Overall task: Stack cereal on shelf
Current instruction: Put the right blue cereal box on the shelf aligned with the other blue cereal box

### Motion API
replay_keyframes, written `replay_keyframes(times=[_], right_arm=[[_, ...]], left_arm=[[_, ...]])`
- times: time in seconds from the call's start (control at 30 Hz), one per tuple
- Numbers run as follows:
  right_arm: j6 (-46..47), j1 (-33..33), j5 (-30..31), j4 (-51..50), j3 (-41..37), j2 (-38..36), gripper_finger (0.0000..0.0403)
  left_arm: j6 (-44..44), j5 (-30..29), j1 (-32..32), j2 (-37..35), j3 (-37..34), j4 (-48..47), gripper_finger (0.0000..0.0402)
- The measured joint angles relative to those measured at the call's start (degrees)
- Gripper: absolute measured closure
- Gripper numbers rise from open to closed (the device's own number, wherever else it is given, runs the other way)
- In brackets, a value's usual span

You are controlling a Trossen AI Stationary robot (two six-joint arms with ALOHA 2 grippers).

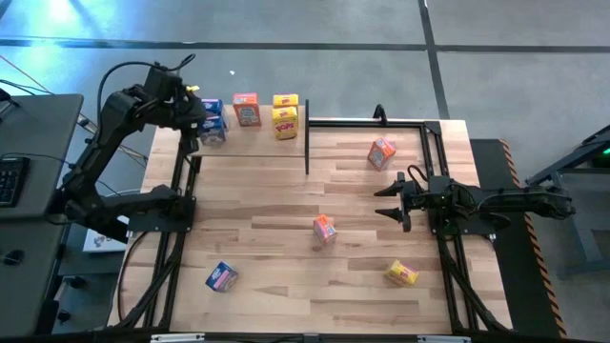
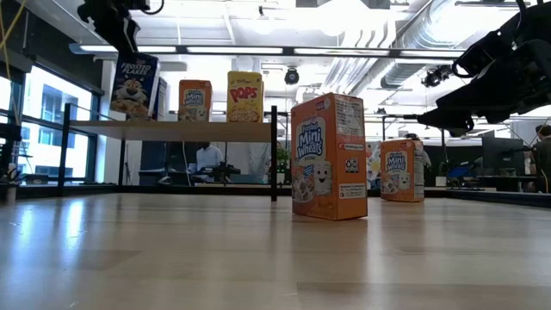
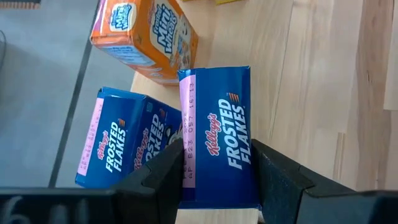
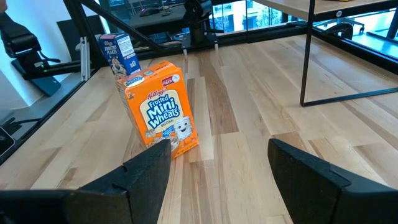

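Two blue cereal boxes sit at the shelf's (image 1: 381, 122) far-left end; the left gripper (image 1: 202, 124) pinches one (image 3: 217, 140). The right gripper (image 1: 393, 199), spread, hovers over the surface (image 1: 286, 238) near an orange box (image 1: 325, 229).

Along the shelf (image 1: 291, 145) at the bench's (image 1: 286, 276) far left, cereal boxes (image 1: 247, 110) stand side by side. Four more boxes (image 1: 325, 229) sit scattered, well apart, across the bench.
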Motion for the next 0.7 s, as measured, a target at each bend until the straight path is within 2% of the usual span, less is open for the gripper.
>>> replay_keyframes(times=[0.4,0.7], right_arm=[[0.0,0.0,0.0,0.0,0.0,0.0,0.0142],[0.0,0.0,0.0,0.0,0.0,0.0,0.0142]], left_arm=[[0.1,3.0,3.8,2.1,0.0,0.4,0.0242],[0.1,3.0,5.1,3.8,0.0,0.3,0.0212]])
